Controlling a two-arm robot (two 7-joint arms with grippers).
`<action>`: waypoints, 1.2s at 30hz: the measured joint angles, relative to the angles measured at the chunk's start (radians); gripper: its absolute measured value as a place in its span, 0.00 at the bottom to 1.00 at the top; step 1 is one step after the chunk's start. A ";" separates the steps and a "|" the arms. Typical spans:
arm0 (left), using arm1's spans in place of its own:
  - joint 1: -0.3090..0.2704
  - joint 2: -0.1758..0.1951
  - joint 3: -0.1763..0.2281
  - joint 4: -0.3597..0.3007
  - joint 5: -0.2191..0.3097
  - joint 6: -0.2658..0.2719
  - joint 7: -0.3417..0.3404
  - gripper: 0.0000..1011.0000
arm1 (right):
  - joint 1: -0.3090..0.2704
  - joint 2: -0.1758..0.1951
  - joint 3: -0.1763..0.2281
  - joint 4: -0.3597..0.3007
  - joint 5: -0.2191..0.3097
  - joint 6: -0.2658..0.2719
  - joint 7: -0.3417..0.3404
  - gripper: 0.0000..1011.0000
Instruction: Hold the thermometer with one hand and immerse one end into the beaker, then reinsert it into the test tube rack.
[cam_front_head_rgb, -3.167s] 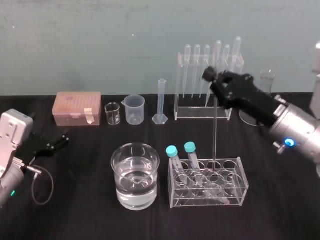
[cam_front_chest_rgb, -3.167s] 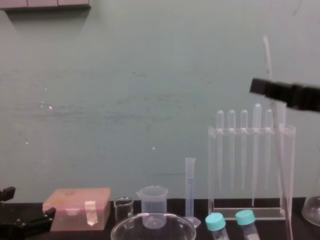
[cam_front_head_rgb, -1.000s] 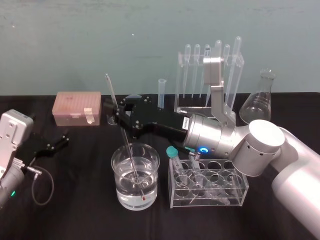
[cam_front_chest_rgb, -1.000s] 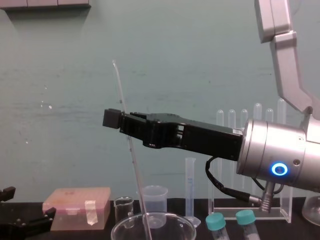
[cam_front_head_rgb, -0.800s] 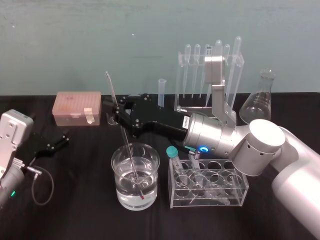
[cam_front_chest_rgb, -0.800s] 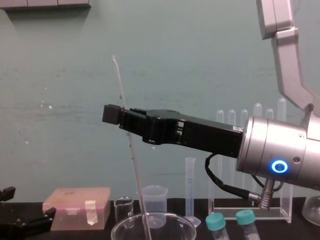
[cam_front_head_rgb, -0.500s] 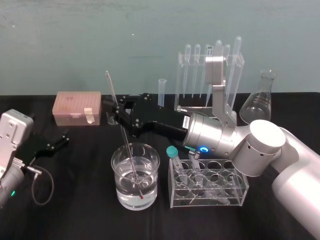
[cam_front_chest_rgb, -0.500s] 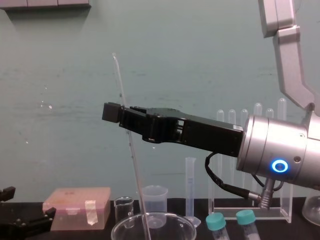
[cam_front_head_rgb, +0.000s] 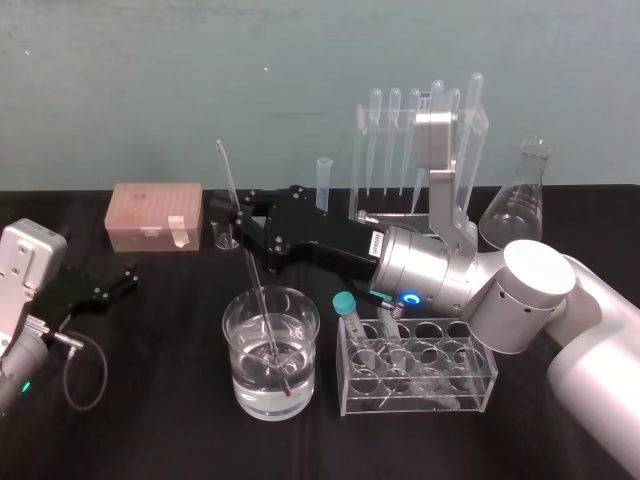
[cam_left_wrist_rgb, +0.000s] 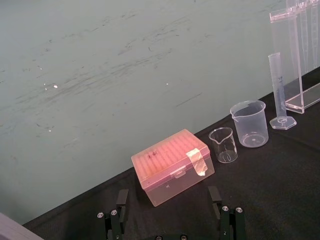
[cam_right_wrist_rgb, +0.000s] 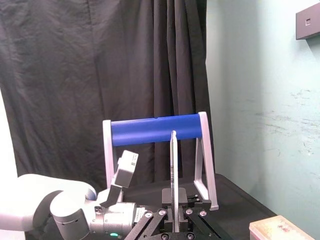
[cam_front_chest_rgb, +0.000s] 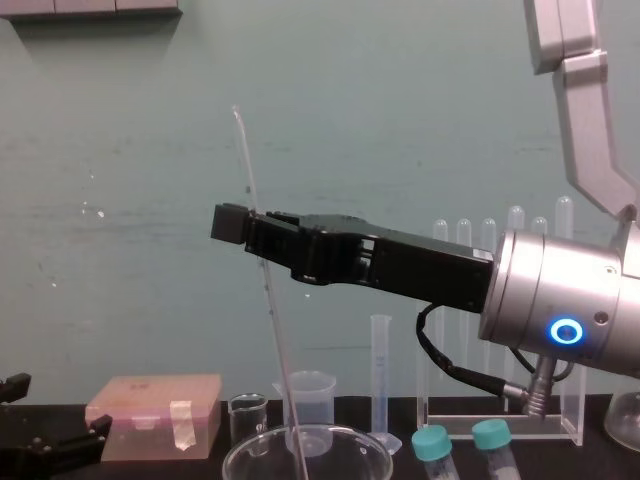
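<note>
Head view: long black right claw (cam_front_head_rgb: 238, 222) clamps thin glass thermometer (cam_front_head_rgb: 258, 290), tip dipped in wide glass beaker (cam_front_head_rgb: 316, 325) below it; immersion done, return to low clear test tube rack (cam_front_head_rgb: 470, 385) beneath its wrist pending.

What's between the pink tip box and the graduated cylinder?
A small glass beaker, then a spouted plastic beaker, seen in the left wrist view.

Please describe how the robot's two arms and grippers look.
The right gripper is long and black, on a thick silver cylinder with a glowing blue ring and a black cable. The left gripper is small, black, on a grey boxy wrist.
</note>
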 joint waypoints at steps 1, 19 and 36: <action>0.000 0.000 0.000 0.000 0.000 0.000 0.000 1.00 | 0.000 0.000 0.000 0.000 0.000 0.000 0.000 0.06; 0.000 0.000 0.000 0.000 0.000 0.000 0.000 1.00 | -0.002 -0.002 0.005 0.006 0.008 -0.001 0.006 0.06; 0.000 0.000 0.000 0.000 0.000 0.000 0.000 1.00 | 0.002 -0.007 0.008 0.012 0.008 -0.009 0.007 0.06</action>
